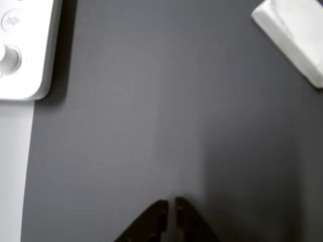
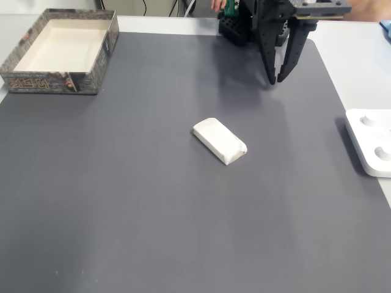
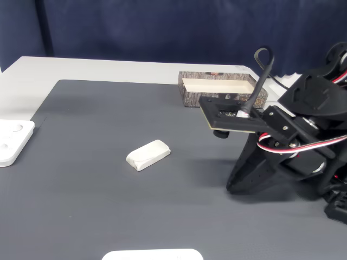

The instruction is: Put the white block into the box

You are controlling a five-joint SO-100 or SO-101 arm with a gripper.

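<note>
Black tool [image 2: 275, 80] pointing down at the dark grey surface [image 2: 153, 201], its tips just above or at the mat; in the other view the tips [image 1: 170, 205] stand a narrow slit apart with nothing between them, so the tool is nearly closed and empty. The white block [image 2: 220, 140] lies flat on the surface, apart from the tool, nearer the camera and to the tool's left in a fixed view; in another fixed view it lies to the left of the tool [image 3: 234, 187], and in the other view its end shows at upper right [image 1: 295, 35]. The box [image 2: 58, 52], open-topped with a patterned rim, sits at the surface's far left corner, well apart from the tool. A flat white device [image 2: 372, 143] rests at the right edge, with its round knob visible in the other view [image 1: 22, 48].
</note>
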